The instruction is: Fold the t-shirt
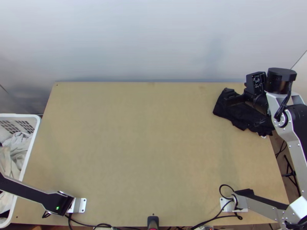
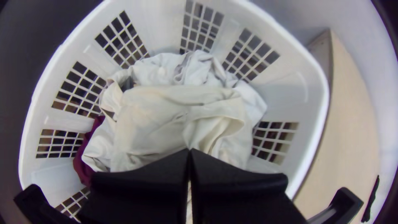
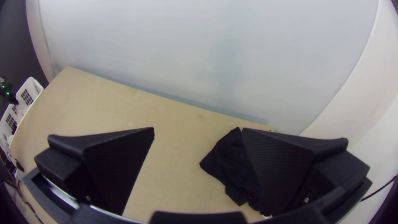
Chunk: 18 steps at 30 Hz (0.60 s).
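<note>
Near the far right corner of the light wooden table [image 1: 153, 153], the bunched black fabric t-shirt [image 1: 241, 118] could slide off if you nudge it outward with your released right gripper [image 3: 199, 129]; your left gripper [image 2: 189, 151] is clenched.

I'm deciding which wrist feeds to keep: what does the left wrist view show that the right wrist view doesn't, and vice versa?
Left wrist view: the left end effector close up, shut, above the basket, and a dark red cloth inside it.

Right wrist view: the right end effector, open, and the black cloth lying bunched, partly hidden behind one finger.

Both: the basket and part of the table.
</note>
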### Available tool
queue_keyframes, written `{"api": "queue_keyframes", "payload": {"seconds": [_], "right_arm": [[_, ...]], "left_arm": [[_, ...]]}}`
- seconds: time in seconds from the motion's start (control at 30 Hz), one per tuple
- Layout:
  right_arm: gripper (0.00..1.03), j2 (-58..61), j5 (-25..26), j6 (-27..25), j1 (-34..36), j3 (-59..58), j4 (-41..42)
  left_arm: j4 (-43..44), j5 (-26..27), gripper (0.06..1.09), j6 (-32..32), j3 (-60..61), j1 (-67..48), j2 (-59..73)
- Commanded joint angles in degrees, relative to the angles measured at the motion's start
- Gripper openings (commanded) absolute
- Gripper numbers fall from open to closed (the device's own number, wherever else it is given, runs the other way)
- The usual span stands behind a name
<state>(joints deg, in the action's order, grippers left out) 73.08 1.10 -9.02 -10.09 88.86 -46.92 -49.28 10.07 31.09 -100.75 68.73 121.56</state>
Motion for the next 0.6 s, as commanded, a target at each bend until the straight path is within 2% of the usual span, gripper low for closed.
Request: {"api": "queue_keyframes", "payload": {"seconds": [0.0,0.1,0.27,0.57], "right_arm": [[0.98,-0.57,0.48,0.05,0.42,-0.09,-0.37],[0.98,-1.54,0.48,0.05,0.95,-0.35,-0.46],[0.98,-3.91,0.48,0.05,2.88,-1.14,-0.98],[0.98,-11.20,0.48,0.49,7.98,-7.12,-3.45]], "left_arm": [[-14.80,7.51,0.10,-3.05,-5.33,-4.48,-11.78],[-21.48,11.12,0.10,-3.85,-7.36,-9.14,-17.23],[-30.09,12.87,0.10,-6.75,-9.99,-20.74,-26.72],[-30.44,12.96,0.10,-24.59,-10.52,-52.38,-39.91]]}}
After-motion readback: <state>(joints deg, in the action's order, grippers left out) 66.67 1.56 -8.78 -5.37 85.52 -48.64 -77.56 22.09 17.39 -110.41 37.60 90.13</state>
